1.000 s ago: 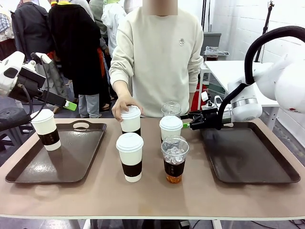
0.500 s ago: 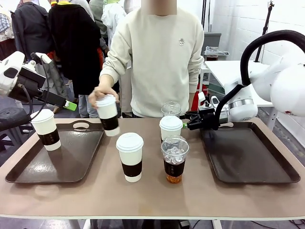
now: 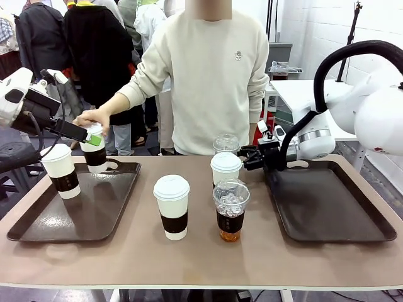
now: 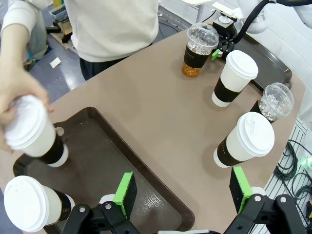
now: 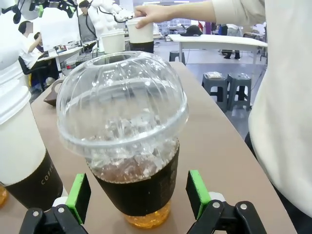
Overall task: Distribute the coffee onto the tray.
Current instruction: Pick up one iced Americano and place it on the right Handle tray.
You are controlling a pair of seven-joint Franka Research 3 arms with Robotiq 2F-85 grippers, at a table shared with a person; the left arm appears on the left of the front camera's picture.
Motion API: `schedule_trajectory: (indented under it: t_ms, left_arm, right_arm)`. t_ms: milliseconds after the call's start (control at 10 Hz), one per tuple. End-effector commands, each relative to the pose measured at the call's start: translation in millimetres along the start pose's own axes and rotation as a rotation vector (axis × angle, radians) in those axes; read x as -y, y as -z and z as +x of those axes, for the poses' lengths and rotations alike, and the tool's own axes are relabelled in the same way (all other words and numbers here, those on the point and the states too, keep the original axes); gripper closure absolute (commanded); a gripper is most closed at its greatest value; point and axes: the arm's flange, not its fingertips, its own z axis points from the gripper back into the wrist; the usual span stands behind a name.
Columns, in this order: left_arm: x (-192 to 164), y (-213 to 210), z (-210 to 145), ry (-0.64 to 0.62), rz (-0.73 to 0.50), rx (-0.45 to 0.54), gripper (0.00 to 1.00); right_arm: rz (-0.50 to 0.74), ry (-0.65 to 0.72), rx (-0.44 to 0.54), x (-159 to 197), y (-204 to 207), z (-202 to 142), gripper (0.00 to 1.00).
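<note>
The right gripper (image 5: 137,187) is open. Its two green pads (image 5: 79,195) stand just short of a clear plastic cup with a round dome lid and brown icy drink (image 5: 127,141). The cup sits just ahead of the fingertips, not yet between them. The pads look just apart from it, so I think it is not held yet. Just outside one finger stands a white paper cup with a white lid and a dark brown sleeve (image 5: 19,146). Behind this gripper, on its own arm's side, lies a flat dark brown tray (image 3: 327,214), and I think the icy cup should go there. If the gripper squeezes too hard, the soft plastic could bend, the lid could pop off and the drink could spill. If it swings sideways, that finger could knock the white cup over. The left gripper (image 4: 183,190) is open wide and holds nothing. Under it lies the other brown tray (image 4: 122,161). Just ahead of it the person's hand (image 4: 14,92) holds a second white cup (image 4: 34,134) above that tray. If this gripper reaches out now, it could bump the hand and tip that cup.
</note>
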Motion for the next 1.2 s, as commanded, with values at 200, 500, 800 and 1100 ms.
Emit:
schedule_trajectory:
  t_ms: [200,500,800,1100]
  left_arm:
    - [-0.7,0.5,0.0,-0.011,-0.010,0.005,0.00]
    - [-0.7,0.5,0.0,-0.011,-0.010,0.005,0.00]
    - [-0.7,0.5,0.0,-0.011,-0.010,0.005,0.00]
    - [-0.7,0.5,0.0,-0.011,-0.010,0.005,0.00]
  right_arm:
    - [0.045,0.020,-0.028,13.6,16.4,4.4,0.00]
    - [0.051,0.041,-0.040,18.6,26.6,4.5,0.00]
    - [0.046,0.069,-0.019,20.1,25.7,4.3,0.36]
    - [0.040,0.065,-0.006,17.9,23.8,7.9,0.36]
